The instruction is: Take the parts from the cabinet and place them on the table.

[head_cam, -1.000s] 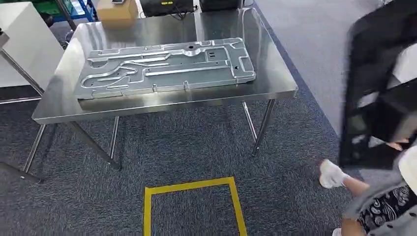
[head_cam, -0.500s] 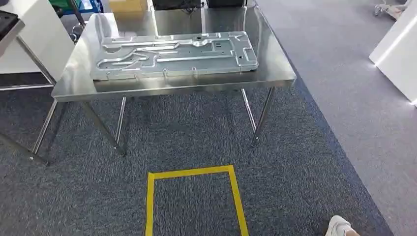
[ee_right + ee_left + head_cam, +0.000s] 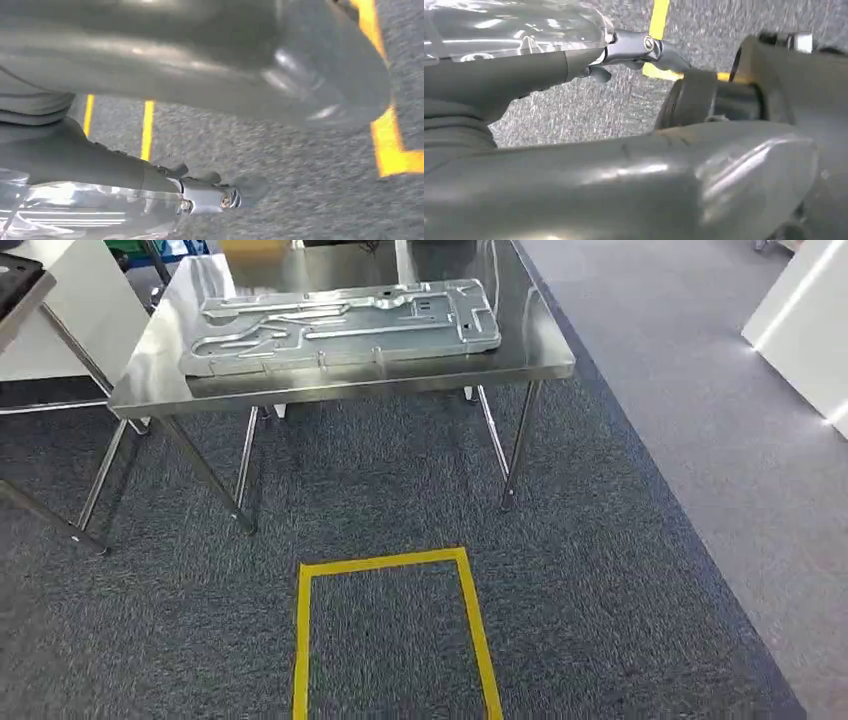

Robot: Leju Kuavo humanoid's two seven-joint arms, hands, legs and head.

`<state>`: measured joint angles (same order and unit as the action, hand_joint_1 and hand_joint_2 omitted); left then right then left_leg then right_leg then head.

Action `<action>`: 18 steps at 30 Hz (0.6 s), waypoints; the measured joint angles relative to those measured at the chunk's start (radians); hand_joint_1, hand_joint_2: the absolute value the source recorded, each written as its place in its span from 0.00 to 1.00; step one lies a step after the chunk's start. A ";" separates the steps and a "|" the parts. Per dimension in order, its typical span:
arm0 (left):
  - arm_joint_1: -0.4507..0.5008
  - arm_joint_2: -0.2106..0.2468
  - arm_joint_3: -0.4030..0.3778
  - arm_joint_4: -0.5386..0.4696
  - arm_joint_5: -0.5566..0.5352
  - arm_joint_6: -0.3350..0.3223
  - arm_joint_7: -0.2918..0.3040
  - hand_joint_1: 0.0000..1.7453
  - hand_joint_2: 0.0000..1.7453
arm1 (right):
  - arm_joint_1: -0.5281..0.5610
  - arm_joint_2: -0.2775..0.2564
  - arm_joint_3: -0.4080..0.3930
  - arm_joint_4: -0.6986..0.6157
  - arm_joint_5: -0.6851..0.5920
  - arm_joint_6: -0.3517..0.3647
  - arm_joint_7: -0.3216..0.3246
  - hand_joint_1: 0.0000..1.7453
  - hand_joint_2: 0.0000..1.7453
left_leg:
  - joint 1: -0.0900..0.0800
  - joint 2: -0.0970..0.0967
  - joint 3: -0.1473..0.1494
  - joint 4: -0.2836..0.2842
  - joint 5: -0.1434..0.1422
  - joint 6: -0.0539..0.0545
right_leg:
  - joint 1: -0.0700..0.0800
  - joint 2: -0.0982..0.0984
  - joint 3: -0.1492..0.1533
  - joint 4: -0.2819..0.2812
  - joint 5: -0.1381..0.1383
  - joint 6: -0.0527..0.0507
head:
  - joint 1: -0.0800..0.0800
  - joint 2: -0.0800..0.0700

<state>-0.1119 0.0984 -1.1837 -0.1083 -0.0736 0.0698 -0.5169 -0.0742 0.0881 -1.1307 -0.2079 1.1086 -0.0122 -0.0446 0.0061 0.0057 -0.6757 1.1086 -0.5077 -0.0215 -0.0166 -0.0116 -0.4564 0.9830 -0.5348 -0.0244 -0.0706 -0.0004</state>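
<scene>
A steel table (image 3: 540, 350) stands ahead with one flat metal part (image 3: 340, 325) already lying on it — that much looks done. Both arms hang over carpet; the left hand (image 3: 634, 50) and right hand (image 3: 215, 192) grasp nothing, though whether their fingers are spread or curled is unclear.

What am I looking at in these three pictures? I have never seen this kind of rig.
This is a two-legged humanoid robot with two arms. The wide picture comes from its head, looking down at a steel table on grey carpet. A large pressed metal panel lies flat on it. Yellow tape marks a box on the floor in front. The other two pictures come from cameras at the wrists of arms hanging down: the left hand and right hand show against the carpet, with nothing seen in either. Whether the fingers are spread or curled is unclear.
</scene>
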 joint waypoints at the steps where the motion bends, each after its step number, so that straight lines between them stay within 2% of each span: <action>1: 0.000 0.004 0.000 0.000 0.000 0.002 -0.002 0.00 0.00 | 0.001 0.003 0.000 0.000 0.000 -0.002 0.003 0.00 0.00 | 0.001 0.000 -0.013 0.073 -0.063 -0.005 | 0.002 -0.001 -0.016 0.000 0.013 -0.003 | 0.000 0.000; 2: 0.000 0.007 0.000 0.000 0.000 0.003 -0.004 0.00 0.00 | 0.001 0.006 0.000 0.000 0.000 -0.002 0.005 0.00 0.00 | 0.002 0.001 -0.022 0.149 -0.103 -0.008 | 0.004 -0.002 -0.034 0.002 0.026 -0.003 | 0.000 0.000; 3: 0.000 0.009 -0.001 0.000 0.000 0.005 -0.005 0.00 0.00 | 0.000 0.010 0.000 0.001 0.001 -0.002 0.005 0.00 0.00 | 0.002 0.000 -0.024 0.207 -0.106 -0.009 | 0.007 -0.002 -0.053 0.005 0.040 -0.003 | 0.000 0.000; 4: 0.000 0.009 -0.003 0.000 0.000 0.005 -0.006 0.00 0.00 | 0.000 0.010 0.000 0.001 0.001 -0.003 0.005 0.00 0.00 | 0.002 0.000 -0.015 0.231 -0.077 -0.008 | 0.008 -0.002 -0.073 0.009 0.051 -0.002 | 0.000 0.000; 5: 0.000 0.010 -0.006 0.000 0.000 0.006 -0.008 0.00 0.00 | 0.000 0.010 0.000 0.001 0.002 -0.004 0.005 0.00 0.00 | 0.002 0.000 0.013 0.216 -0.031 -0.004 | 0.010 -0.003 -0.095 0.015 0.063 -0.001 | 0.000 0.000; 6: 0.000 0.010 -0.008 0.000 0.000 0.006 -0.009 0.00 0.00 | 0.000 0.011 0.000 0.001 0.005 -0.005 0.005 0.00 0.00 | 0.002 0.000 0.060 0.162 0.009 0.002 | 0.012 -0.003 -0.114 0.019 0.074 0.000 | 0.000 0.000; 7: -0.001 0.010 -0.009 0.000 0.000 0.007 -0.011 0.00 0.00 | 0.000 0.011 0.000 0.002 0.008 -0.006 0.005 0.00 0.00 | 0.001 -0.001 0.120 0.085 0.020 0.010 | 0.013 -0.002 -0.127 0.021 0.084 0.002 | 0.000 0.000; 8: -0.005 0.011 -0.009 0.000 0.000 0.007 -0.015 0.00 0.00 | -0.004 0.011 0.000 0.001 0.012 -0.005 0.005 0.00 0.00 | -0.003 -0.001 0.192 -0.008 0.001 0.021 | 0.012 -0.003 -0.132 0.023 0.093 0.004 | 0.000 0.000; 9: -0.010 0.013 -0.009 0.000 -0.002 0.006 -0.021 0.00 0.00 | -0.002 0.011 0.001 0.002 0.019 0.000 0.004 0.00 0.00 | -0.014 0.000 0.287 -0.135 -0.037 0.031 | 0.018 -0.002 -0.135 0.025 0.100 0.012 | 0.000 0.000; 10: -0.015 0.014 -0.009 0.000 -0.002 0.004 -0.026 0.00 0.00 | -0.003 0.011 0.001 0.002 0.023 0.003 0.003 0.00 0.00 | -0.013 0.000 0.295 -0.171 -0.055 0.032 | 0.017 -0.007 -0.138 0.025 0.110 0.018 | 0.000 0.000; 12: -0.015 0.014 -0.009 0.000 0.001 0.002 -0.032 0.00 0.00 | -0.008 0.010 0.005 0.002 0.029 0.010 -0.004 0.00 0.00 | -0.019 0.000 0.278 -0.164 -0.041 0.040 | 0.012 -0.006 -0.147 0.020 0.135 0.029 | 0.000 0.000; 13: -0.013 0.014 -0.009 0.000 0.000 0.002 -0.035 0.00 0.00 | -0.007 0.010 0.007 0.002 0.032 0.012 -0.009 0.00 0.00 | -0.010 0.002 0.270 -0.175 -0.023 0.047 | 0.016 -0.005 -0.151 0.022 0.140 0.038 | 0.001 0.000; 14: -0.016 0.013 -0.010 0.000 0.000 0.001 -0.038 0.00 0.00 | -0.008 0.009 0.009 0.002 0.037 0.015 -0.012 0.00 0.00 | -0.010 0.009 0.259 -0.173 -0.010 0.056 | 0.011 0.002 -0.161 0.041 0.099 0.041 | 0.000 0.000; 15: -0.016 0.013 -0.010 0.000 0.000 0.001 -0.039 0.00 0.00 | -0.008 0.009 0.011 0.002 0.039 0.018 -0.012 0.00 0.00 | -0.011 0.009 0.242 -0.173 0.002 0.065 | 0.009 0.003 -0.176 0.088 0.028 0.042 | 0.001 0.000; 17: -0.015 0.013 -0.010 0.000 -0.003 0.002 -0.041 0.00 0.00 | -0.008 0.009 0.013 0.002 0.041 0.020 -0.013 0.00 0.00 | -0.013 0.009 0.206 -0.169 0.027 0.067 | 0.009 0.003 -0.205 0.229 -0.087 0.046 | 0.000 0.000; 18: -0.015 0.013 -0.010 0.000 -0.003 0.002 -0.041 0.00 0.00 | -0.008 0.010 0.013 0.002 0.041 0.020 -0.013 0.00 0.00 | -0.014 0.009 0.183 -0.164 0.041 0.066 | 0.008 0.004 -0.218 0.303 -0.108 0.048 | 0.000 0.000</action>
<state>-0.1271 0.1118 -1.1936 -0.1087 -0.0763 0.0717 -0.5581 -0.0819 0.0980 -1.1177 -0.2060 1.1494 0.0076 -0.0572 -0.0078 0.0145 -0.4927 0.9448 -0.4667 0.0450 -0.0082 -0.0071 -0.6743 1.2861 -0.6428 0.0237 -0.0702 -0.0004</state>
